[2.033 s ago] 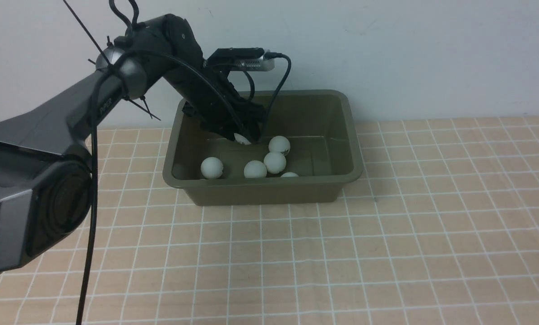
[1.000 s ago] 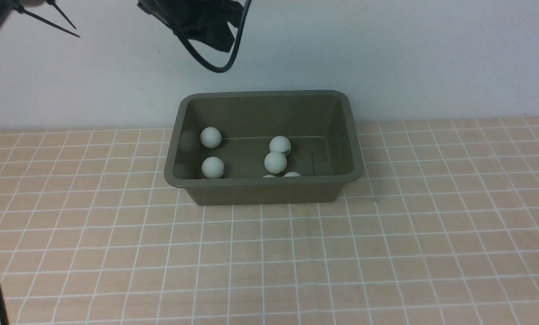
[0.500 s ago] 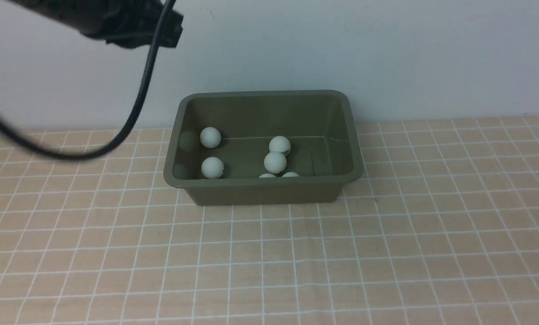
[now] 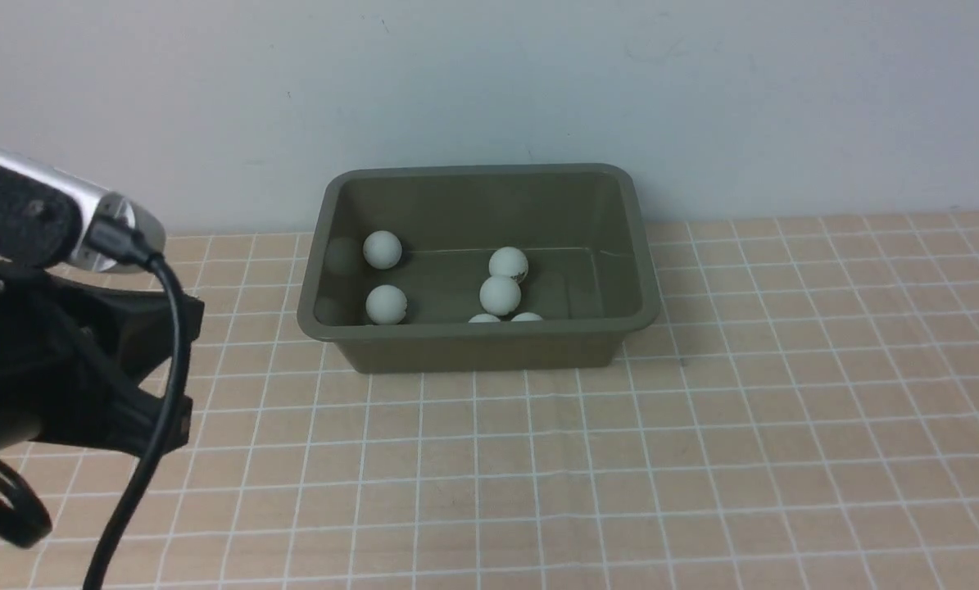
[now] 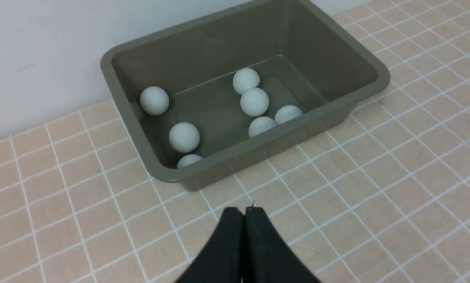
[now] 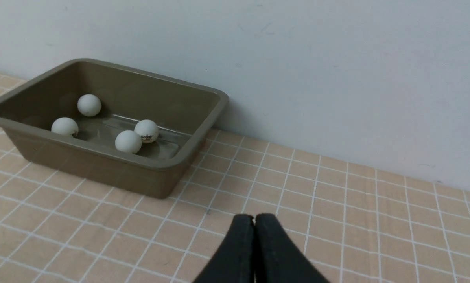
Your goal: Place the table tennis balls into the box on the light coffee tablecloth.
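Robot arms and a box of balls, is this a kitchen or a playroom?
Neither, probably. It looks like a robot test bench: a checked tablecloth pushed against a bare wall, one green box of table tennis balls, and a cabled arm with its left gripper shut.

Open box (image 4: 478,332), bare tablecloth (image 4: 702,459) around

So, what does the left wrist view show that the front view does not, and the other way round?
Only the left wrist view shows all seven table tennis balls, among them one tucked behind the near wall, and the left gripper with its jaws pressed together. Only the front view shows the left arm from outside, with its cable, low at the left of the picture; there only six balls can be seen, two of them just peeking over the rim. Both show the box on the light coffee tablecloth by the wall.
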### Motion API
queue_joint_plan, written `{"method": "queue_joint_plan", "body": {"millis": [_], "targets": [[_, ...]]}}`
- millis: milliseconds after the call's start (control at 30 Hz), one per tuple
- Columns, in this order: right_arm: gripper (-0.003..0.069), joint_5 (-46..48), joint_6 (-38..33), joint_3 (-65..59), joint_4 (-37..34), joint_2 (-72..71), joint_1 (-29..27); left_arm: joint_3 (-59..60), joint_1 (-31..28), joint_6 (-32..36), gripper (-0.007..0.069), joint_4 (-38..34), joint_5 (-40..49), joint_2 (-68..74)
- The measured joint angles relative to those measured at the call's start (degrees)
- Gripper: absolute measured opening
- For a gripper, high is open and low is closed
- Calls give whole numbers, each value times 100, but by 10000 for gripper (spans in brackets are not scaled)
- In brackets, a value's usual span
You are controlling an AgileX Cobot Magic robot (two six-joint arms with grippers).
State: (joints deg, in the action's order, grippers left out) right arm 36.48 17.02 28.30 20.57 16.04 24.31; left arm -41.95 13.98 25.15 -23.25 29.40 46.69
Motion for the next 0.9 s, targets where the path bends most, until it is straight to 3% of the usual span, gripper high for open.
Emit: {"method": "queue_joint_plan", "body": {"millis": [667,900], "targets": [[-16,-109,246,-7,160,0,0,35,-18,74,-69,32,598,-402],[-16,-104,246,-9,162,0,0,1140,-813,300,-69,544,-130,-1849]]}}
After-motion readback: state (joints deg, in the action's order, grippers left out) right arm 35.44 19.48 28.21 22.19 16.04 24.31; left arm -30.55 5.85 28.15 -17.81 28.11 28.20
